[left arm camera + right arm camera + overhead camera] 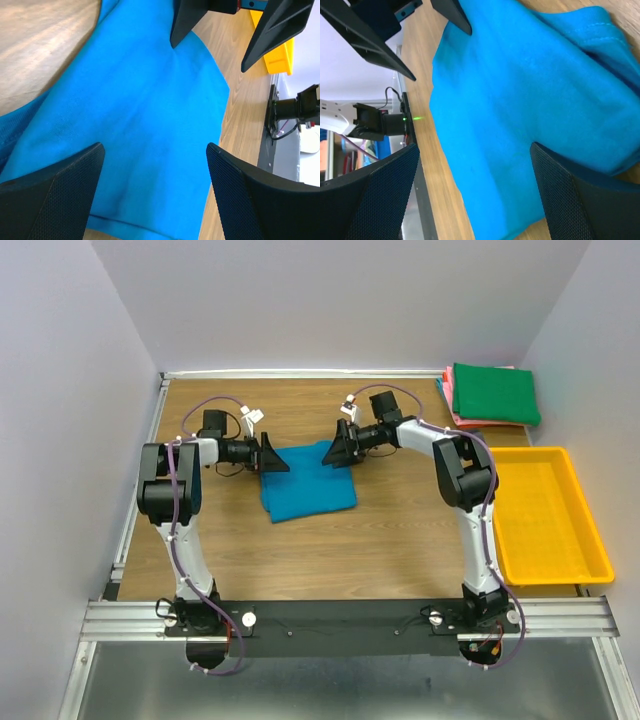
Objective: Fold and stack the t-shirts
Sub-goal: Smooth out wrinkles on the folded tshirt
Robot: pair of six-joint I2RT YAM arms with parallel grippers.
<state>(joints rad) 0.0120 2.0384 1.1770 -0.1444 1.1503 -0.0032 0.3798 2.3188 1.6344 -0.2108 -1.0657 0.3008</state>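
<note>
While I am holding both sets of jaws spread wide with nothing between them, the teal-blue t-shirt [305, 485] is lying at the middle of the wooden table [380, 550], between my left gripper [272, 456] at its 10 o'clock corner and my right gripper [338, 450] at its 1 o'clock corner. Both are hanging low over the cloth, though I cannot tell whether the fingertips are touching it. I am judging this shirt as largely folded: it is showing as a compact, nearly square packet with layers doubled under along its edges, yet it is sitting apart from the pile. At the table's 2 o'clock corner the dark green t-shirt [497, 393] is resting folded on top of the pink t-shirts [452, 398], so that stack is looking done as far as it goes. What I am seeing as left is any last tidying fold and carrying the teal packet over onto the green one. The yellow tray [540, 515] is sitting at 3 o'clock, taking no part. The teal packet's slightly longer side is running roughly 9 to 3, its right end tipping toward 2; I cannot tell which way its collar is pointing.
</note>
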